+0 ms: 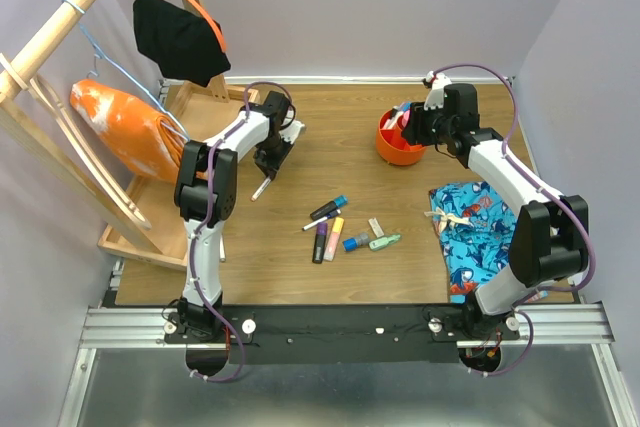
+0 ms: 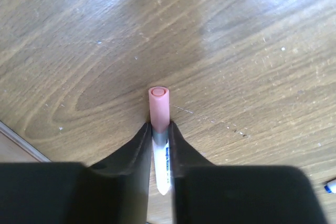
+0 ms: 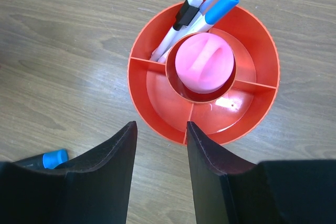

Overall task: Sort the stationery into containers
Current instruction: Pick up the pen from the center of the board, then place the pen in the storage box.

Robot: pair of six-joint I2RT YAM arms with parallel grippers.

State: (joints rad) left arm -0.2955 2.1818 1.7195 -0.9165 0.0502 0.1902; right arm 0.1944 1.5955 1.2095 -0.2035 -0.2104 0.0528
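Gripping red-capped pen (image 2: 159, 109) w/ L jaws; R jaws apart near pot (image 3: 160, 95).

The left gripper (image 1: 268, 169) pinches a white pen (image 1: 261, 188) at the left of the table (image 1: 330, 147). The right gripper (image 1: 412, 130) hangs over the orange-red pot (image 1: 395, 155). Several markers (image 1: 333, 238) lie loosely clustered mid-table, a blue patterned cloth (image 1: 472, 237) to their right.

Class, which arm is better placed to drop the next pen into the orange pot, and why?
Left: the left gripper grips a red-capped pen; the right gripper hangs open, empty, by the pot.
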